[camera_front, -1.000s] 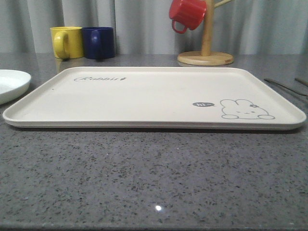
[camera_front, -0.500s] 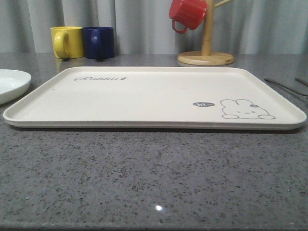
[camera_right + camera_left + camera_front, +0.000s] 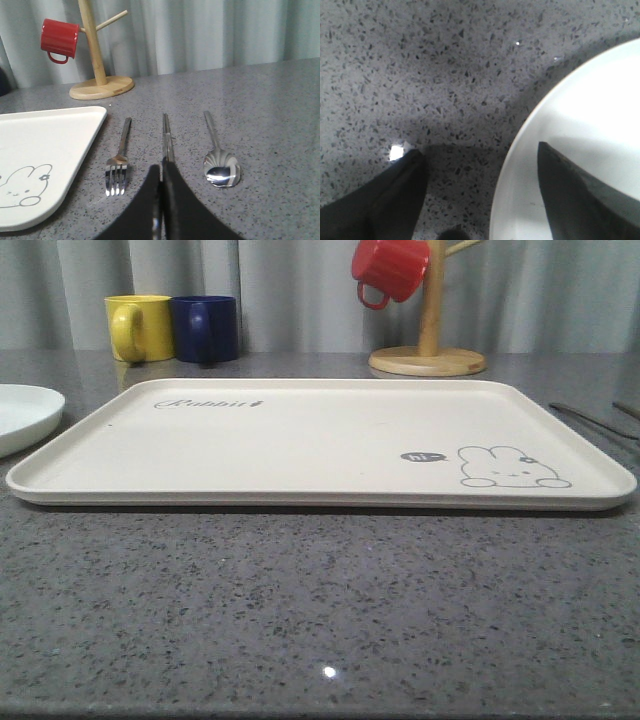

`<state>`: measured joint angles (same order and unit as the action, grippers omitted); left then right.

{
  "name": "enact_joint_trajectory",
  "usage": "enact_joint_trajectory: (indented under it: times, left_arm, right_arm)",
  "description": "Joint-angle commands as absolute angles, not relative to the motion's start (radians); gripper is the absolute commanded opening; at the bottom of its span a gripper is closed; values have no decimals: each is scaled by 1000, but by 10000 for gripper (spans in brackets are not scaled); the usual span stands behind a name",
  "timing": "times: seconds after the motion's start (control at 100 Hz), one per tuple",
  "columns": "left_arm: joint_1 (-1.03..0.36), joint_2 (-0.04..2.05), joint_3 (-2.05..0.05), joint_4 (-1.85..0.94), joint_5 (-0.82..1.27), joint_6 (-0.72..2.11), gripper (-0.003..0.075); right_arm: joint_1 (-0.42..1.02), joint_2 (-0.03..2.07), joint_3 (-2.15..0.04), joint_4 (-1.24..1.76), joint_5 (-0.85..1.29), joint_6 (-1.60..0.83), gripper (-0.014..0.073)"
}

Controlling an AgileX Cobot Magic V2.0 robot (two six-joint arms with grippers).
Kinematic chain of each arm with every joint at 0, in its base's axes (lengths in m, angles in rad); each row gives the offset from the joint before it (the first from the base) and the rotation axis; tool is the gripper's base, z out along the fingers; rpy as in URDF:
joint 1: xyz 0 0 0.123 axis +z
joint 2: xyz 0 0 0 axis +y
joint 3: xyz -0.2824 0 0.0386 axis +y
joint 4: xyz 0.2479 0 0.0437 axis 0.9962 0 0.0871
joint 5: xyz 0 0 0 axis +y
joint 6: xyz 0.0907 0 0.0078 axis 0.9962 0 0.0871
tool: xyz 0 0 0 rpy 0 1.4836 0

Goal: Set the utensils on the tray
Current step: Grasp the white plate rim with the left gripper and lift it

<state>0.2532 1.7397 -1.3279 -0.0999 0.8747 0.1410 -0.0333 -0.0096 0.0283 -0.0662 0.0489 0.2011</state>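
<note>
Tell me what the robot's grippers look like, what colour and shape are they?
Both are black. The left gripper has two wedge-shaped fingers tapering to points. The right gripper has dark, smooth fingers narrowing to slim tips. No cables or markings are visible.

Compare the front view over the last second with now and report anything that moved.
Nothing visibly changed. The tray lies bare in the same spot, the plate stays at the left edge, the yellow mug, blue mug and red mug on its stand are unmoved, and the utensils still lie on the counter right of the tray.
</note>
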Motion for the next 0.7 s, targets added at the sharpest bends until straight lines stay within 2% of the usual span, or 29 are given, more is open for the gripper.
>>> enact_joint_trajectory:
  times: [0.0,0.06,0.19,0.46,0.69]
  left_arm:
    - [254,1716,-1349,-117,862,146,389]
    - [254,1716,-1349,-120,871,169,302]
    - [220,1716,-1349,-126,883,201,-17]
    - [224,1667,-1351,-150,887,241,-17]
    - [283,1548,-1363,-290,889,312,-18]
  right_arm:
    - [-38,-31,9,-77,-35,192,-69]
    - [-38,-31,9,-77,-35,192,-69]
    - [-38,-31,9,-77,-35,192,-69]
    - [-38,-31,9,-77,-35,192,-69]
    - [-38,-31,9,-77,-35,192,-69]
